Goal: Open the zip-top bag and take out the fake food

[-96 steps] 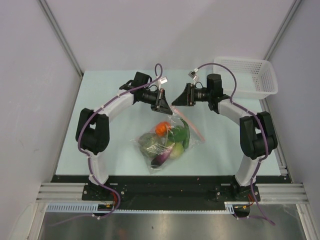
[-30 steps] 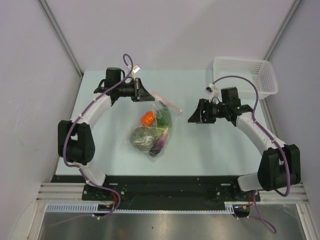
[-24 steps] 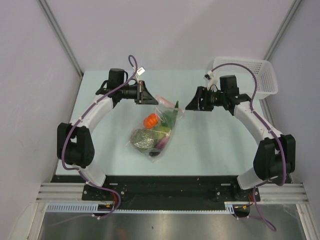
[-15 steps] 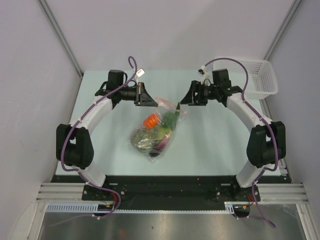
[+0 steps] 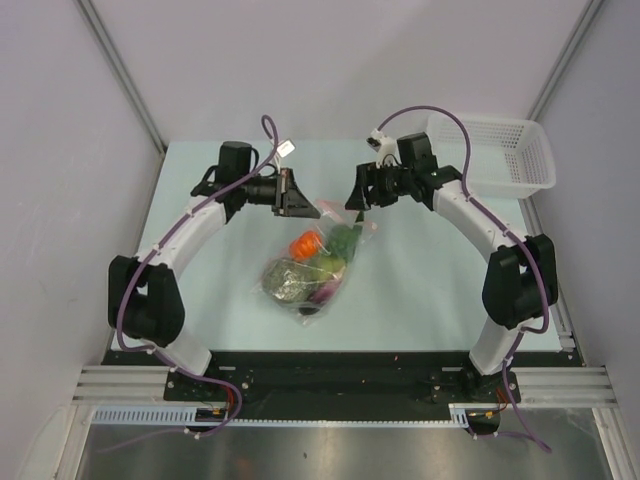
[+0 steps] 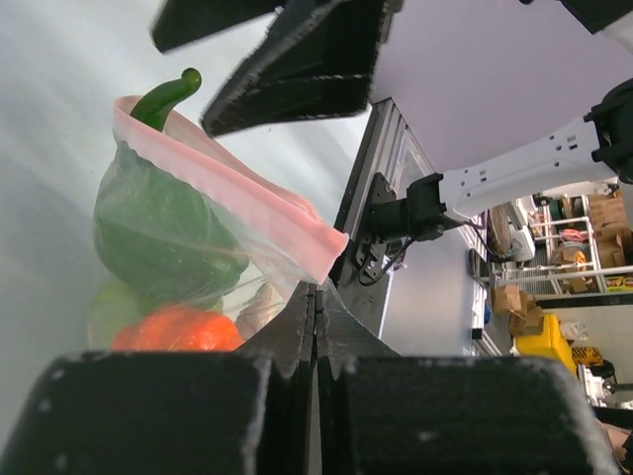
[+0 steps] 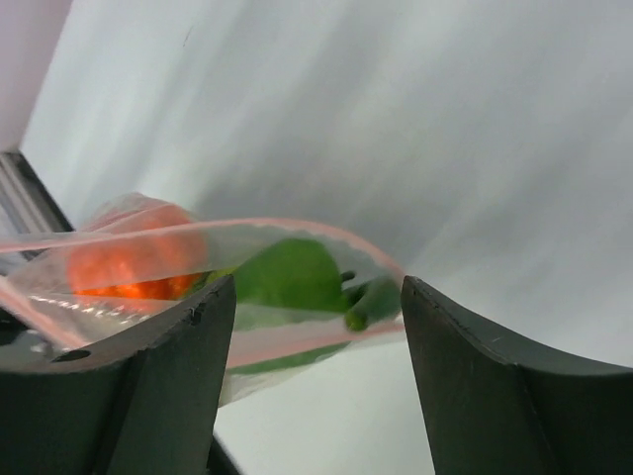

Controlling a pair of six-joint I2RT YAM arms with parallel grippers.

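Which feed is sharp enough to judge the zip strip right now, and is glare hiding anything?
Left wrist: the pink zip strip of the zip-top bag is crisp, though the near jaws are a dark blur. Right wrist: strip and green pepper look soft, the table washed pale. Top external: even light, sharp, but the strip is tiny.

The clear, crinkly zip-top bag (image 5: 318, 270) lies mid-table (image 5: 430, 290), its pink zip strip (image 6: 237, 188) raised and parted, holding the fake food (image 5: 322, 263): orange-red ball (image 5: 305, 244), dark green pepper (image 5: 343, 240) with stem protruding, mottled head (image 5: 285, 280), purple eggplant (image 5: 322, 293).
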